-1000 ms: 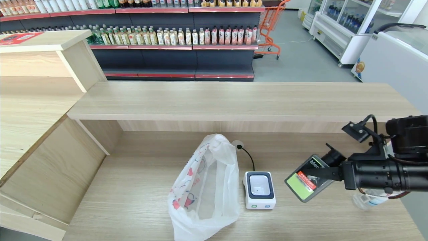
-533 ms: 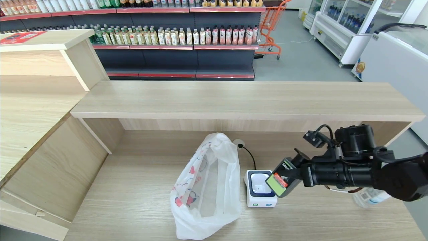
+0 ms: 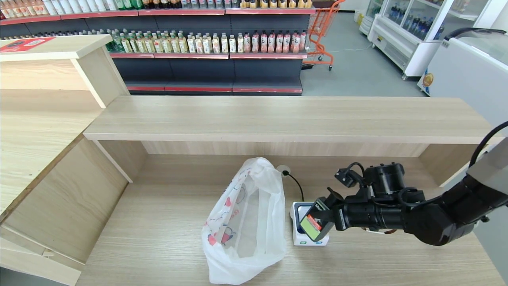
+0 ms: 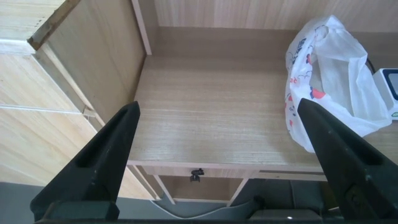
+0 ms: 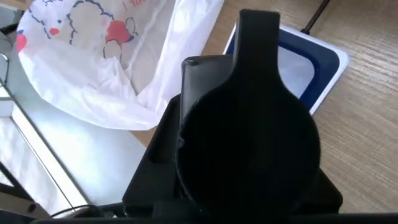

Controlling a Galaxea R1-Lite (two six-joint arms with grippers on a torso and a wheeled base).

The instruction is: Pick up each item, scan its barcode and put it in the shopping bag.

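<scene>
My right gripper [image 3: 325, 215] is shut on a flat dark pack [image 3: 312, 227] with a green and red label. It holds the pack tilted just above the white and blue barcode scanner [image 3: 302, 240], covering most of the scanner's window. In the right wrist view one dark finger [image 5: 258, 37] crosses the pack [image 5: 200, 87], with the scanner [image 5: 320, 59] beneath. The white shopping bag [image 3: 244, 222] stands open just left of the scanner. My left gripper [image 4: 218, 107] hangs open over the near left part of the counter, apart from the bag [image 4: 329, 74].
A raised wooden ledge [image 3: 285, 119] runs along the back of the counter [image 3: 158, 238], and a wooden side wall [image 3: 67, 202] closes the left. The scanner's black cable [image 3: 295, 184] runs to a hole at the back. Shelves of bottles [image 3: 206, 41] stand beyond.
My right arm has carried the pack leftward from the counter's right side to over the scanner. The head camera shifted slightly after the first frame. The bag and scanner stayed put.
</scene>
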